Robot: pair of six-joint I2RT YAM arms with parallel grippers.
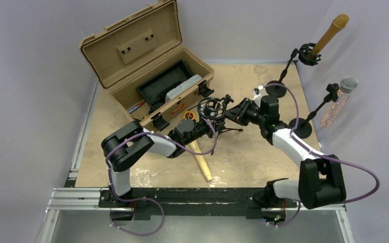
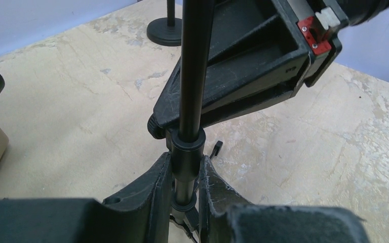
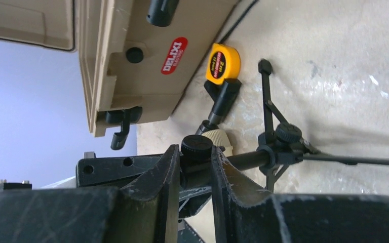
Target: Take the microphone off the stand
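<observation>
A tan microphone (image 1: 202, 162) lies flat on the bench (image 1: 263, 157) toward the middle of its near edge, partly under the left arm. Just beyond it, the shock mount (image 1: 207, 107) of the tripod stand (image 3: 283, 147) looks empty from above. The left pincer (image 2: 185, 161) is clamped on the stand's pole (image 2: 195, 66). The right pincer (image 3: 195, 151) stands narrow around a clamp knob (image 3: 197, 146), apparently pinching it. The removal seems nearly done. Next, I judge, both pincers must let go without tipping the stand.
</observation>
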